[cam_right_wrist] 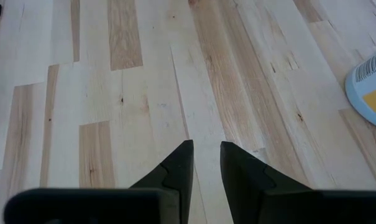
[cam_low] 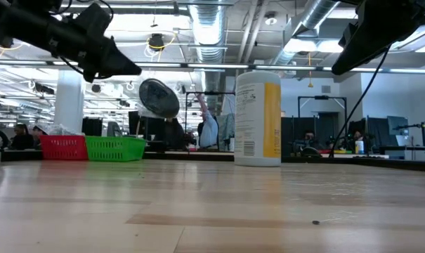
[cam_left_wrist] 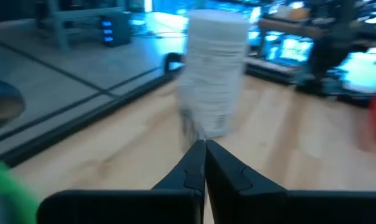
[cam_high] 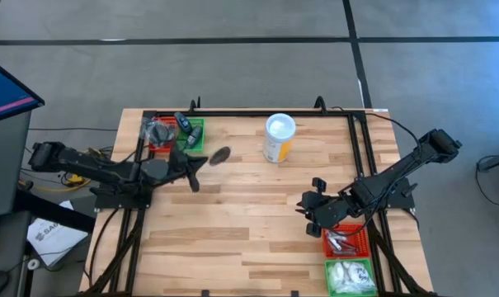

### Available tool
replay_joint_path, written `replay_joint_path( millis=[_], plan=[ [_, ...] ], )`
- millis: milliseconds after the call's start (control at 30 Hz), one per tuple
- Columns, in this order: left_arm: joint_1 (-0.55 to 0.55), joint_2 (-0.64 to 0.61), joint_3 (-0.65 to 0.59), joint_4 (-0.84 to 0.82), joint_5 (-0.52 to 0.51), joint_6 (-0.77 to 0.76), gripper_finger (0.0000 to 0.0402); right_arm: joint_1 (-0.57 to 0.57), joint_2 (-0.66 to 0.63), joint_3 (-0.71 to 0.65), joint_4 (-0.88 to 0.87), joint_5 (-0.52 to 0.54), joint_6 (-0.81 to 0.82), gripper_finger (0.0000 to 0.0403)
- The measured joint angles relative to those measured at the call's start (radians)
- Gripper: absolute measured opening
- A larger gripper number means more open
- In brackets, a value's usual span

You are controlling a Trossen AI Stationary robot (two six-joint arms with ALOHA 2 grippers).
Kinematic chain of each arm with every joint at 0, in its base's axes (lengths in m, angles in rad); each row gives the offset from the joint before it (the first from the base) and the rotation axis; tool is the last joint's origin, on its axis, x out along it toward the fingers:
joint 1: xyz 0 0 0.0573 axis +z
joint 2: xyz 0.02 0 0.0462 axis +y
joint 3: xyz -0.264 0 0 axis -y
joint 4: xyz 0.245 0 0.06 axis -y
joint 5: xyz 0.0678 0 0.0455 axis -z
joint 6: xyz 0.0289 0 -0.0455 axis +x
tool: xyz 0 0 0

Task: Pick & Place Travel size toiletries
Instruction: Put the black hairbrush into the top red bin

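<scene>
On my pale wooden desk [cam_high: 249, 214] a dark round puck [cam_high: 219, 155] seems airborne beyond my left tool [cam_high: 201, 160], fingers together, holding it by its packaging. Right tool [cam_high: 308, 206], slightly apart, waits.

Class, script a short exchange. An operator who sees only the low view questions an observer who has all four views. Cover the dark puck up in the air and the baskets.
Operator: Low view only. Is the left gripper holding that dark puck?
Observer: Yes. Its wrist view shows the fingers shut together with a thin, clear bit of the puck's packaging between them.
Operator: Are there baskets besides the two I see?
Observer: Yes. The high view shows a near red basket with silvery tubes, and a near green basket with white packets, by the right arm.
</scene>
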State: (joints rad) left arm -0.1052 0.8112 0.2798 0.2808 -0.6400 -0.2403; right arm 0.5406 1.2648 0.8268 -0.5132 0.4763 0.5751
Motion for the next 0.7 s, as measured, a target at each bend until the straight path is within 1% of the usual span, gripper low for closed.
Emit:
replay_joint_path(
  millis=[133,300,600,700],
  plan=[
    [0.042,-0.034,0.000,-0.040,-0.053,0.003,0.0000,0.000,0.000,0.000,0.000,0.000,0.000,0.0072],
    [0.094,-0.069,0.000,-0.048,-0.096,0.078,0.0000,0.000,0.000,0.000,0.000,0.000,0.000,0.0072],
    [0.215,-0.133,0.000,-0.081,-0.121,0.114,0.0000,0.000,0.000,0.000,0.000,0.000,0.000,0.0072],
    [0.256,-0.154,0.000,-0.082,-0.123,0.148,0.0000,0.000,0.000,0.000,0.000,0.000,-0.003,0.0072]
  ],
)
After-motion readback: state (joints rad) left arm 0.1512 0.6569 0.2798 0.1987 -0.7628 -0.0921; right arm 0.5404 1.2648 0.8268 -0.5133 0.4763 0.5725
